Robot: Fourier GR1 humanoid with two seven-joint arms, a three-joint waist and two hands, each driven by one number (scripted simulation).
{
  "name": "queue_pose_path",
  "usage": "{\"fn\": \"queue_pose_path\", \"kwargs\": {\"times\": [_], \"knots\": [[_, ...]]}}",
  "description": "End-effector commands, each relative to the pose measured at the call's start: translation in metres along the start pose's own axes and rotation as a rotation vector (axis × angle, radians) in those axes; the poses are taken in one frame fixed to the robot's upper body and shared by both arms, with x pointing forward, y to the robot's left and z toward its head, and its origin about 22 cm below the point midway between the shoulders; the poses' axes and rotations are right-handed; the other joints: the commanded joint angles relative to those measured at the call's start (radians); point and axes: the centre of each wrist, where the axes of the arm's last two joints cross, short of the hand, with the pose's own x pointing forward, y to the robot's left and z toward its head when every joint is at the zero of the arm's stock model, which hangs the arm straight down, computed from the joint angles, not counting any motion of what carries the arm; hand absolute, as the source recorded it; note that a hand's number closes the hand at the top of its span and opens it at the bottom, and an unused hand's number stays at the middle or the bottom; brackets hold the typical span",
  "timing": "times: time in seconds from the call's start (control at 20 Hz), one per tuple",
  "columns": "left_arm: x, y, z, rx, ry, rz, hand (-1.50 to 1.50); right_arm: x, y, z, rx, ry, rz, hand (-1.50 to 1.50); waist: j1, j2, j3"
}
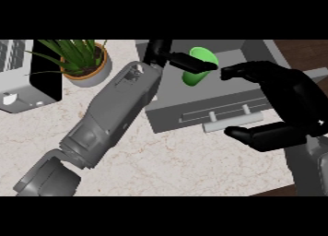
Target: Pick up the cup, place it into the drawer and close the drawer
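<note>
Left hand (pixel 180 60): its black fingers are curling round the green cup (pixel 199 69), holding it over the open drawer (pixel 262 55).
Cup: sitting at about 12 o'clock in the view, tilted, partly hidden behind the left fingers, above the drawer's inside.
Right hand (pixel 296 99): at 3 o'clock, fingers and thumb bending in a wide arc and gripping nothing; the upper fingertips are pointing at the cup, the thumb is lying just beside the drawer handle (pixel 231 120).
Drawer: grey, standing pulled out, its front facing 6 o'clock.
Counter (pixel 194 161): pale marble.
Potted plant (pixel 82 60): standing at 10 o'clock.
Toaster (pixel 17 73): showing at 9 o'clock, white with a dark side.
</note>
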Motion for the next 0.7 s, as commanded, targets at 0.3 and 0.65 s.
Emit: {"fn": "queue_pose_path", "kwargs": {"times": [0.3,0.65], "knots": [[0.006,0.001,-0.002,0.112,-0.137,0.148,-1.50,0.003,0.003,0.012,0.440,0.269,0.158,1.50,0.061,-0.028,-0.001],[-0.008,0.007,0.004,0.154,-0.125,0.187,-1.50,-0.013,0.010,0.034,0.407,0.427,0.489,-1.50,0.141,-0.034,0.001]]}}
